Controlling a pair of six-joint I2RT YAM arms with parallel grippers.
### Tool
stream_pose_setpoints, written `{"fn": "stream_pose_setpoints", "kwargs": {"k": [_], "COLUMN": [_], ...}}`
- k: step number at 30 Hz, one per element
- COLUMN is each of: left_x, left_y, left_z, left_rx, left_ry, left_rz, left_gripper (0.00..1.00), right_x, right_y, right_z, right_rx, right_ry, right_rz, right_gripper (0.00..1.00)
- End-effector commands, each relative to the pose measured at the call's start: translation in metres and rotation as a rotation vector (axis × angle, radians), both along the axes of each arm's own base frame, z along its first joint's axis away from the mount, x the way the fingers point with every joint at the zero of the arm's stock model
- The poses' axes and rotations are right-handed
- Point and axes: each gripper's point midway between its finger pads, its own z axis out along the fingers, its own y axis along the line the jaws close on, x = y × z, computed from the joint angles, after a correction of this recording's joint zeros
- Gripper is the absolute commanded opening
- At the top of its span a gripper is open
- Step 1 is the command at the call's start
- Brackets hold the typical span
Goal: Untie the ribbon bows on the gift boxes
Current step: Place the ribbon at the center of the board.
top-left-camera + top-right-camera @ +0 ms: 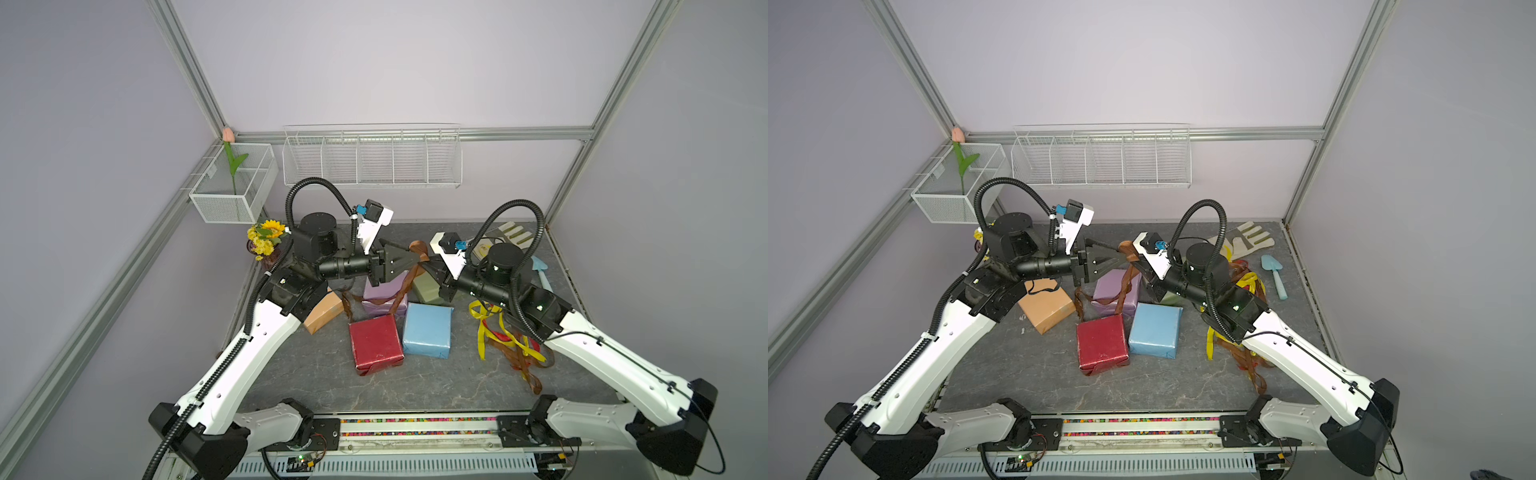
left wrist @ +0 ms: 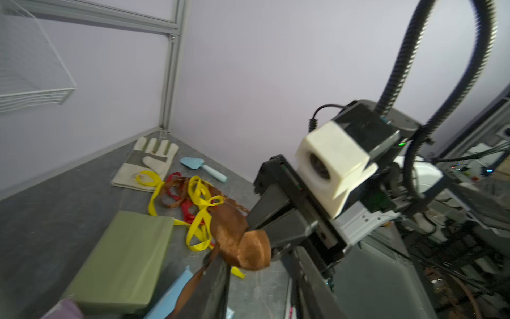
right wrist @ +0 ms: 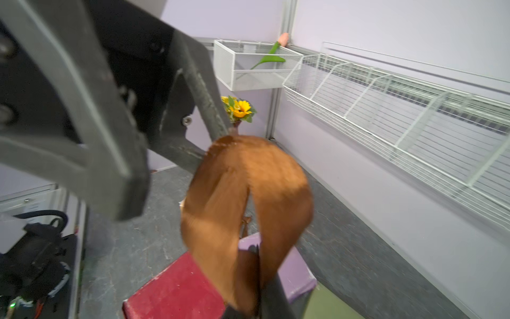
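Note:
A brown ribbon (image 1: 419, 248) is lifted above the lilac gift box (image 1: 380, 291), and its strip runs down to that box. My right gripper (image 3: 258, 265) is shut on the ribbon's loop (image 3: 245, 193). My left gripper (image 2: 260, 265) meets it from the opposite side, jaws apart, with the loop (image 2: 245, 248) resting against one finger (image 2: 218, 279). The red box (image 1: 376, 345), light blue box (image 1: 428, 334), olive box (image 2: 124, 259) and tan-orange box (image 1: 1044, 307) lie around without ribbons on them. Loose yellow, red and brown ribbons (image 1: 511, 345) are piled under the right arm.
A work glove (image 1: 1246, 237) and a blue trowel (image 1: 1275, 270) lie at the back right. A yellow flower bunch (image 1: 266, 237) stands at the back left. White wire baskets (image 1: 372, 158) hang on the back wall, with a smaller one (image 1: 232, 183) holding a tulip.

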Motion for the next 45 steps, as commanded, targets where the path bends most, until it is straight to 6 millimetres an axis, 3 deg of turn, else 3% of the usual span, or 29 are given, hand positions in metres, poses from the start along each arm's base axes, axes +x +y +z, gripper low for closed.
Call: {"fn": "stream_pose_setpoints", "kwargs": {"k": [1,6,11,18,21,24,27,32,36,39,45], "left_x": [0.032,0.073,0.095,0.116,0.120,0.120,0.121,0.123,0.123,0.123,0.122], "left_y": [0.034,0.093,0.138,0.165,0.174,0.181,0.184,0.186,0.189,0.192,0.200], "left_z": [-0.016,-0.056,-0.092,-0.129,-0.137,-0.143,-0.149,-0.153,-0.154,-0.156,-0.166], "left_rx": [0.096,0.172,0.203,0.285,0.298,0.311,0.326,0.339,0.348,0.352,0.374], "left_ry": [-0.032,0.010,0.081,0.136,0.148,0.151,0.156,0.166,0.164,0.166,0.191], "left_rz": [0.301,0.613,0.809,0.976,1.032,1.058,1.071,1.077,1.087,1.101,1.147], "left_gripper": [0.53,0.62,0.67,0.68,0.69,0.69,0.70,0.70,0.70,0.70,0.71], "right_x": [0.003,0.003,-0.007,-0.025,-0.037,-0.034,-0.019,-0.011,0.005,0.026,0.074], "right_y": [-0.039,-0.078,-0.115,-0.179,-0.194,-0.202,-0.211,-0.227,-0.240,-0.250,-0.266], "right_z": [0.047,0.096,0.153,0.224,0.249,0.258,0.256,0.252,0.235,0.201,0.094], "right_rx": [0.010,-0.041,-0.033,-0.014,0.010,-0.042,-0.120,-0.114,-0.146,-0.164,-0.061], "right_ry": [-0.125,-0.248,-0.393,-0.600,-0.660,-0.691,-0.685,-0.672,-0.606,-0.510,-0.206], "right_rz": [-0.129,-0.270,-0.393,-0.648,-0.690,-0.749,-0.849,-0.922,-0.978,-1.022,-1.015], "right_gripper": [0.07,0.07,0.07,0.07,0.07,0.07,0.06,0.06,0.07,0.07,0.07]}}
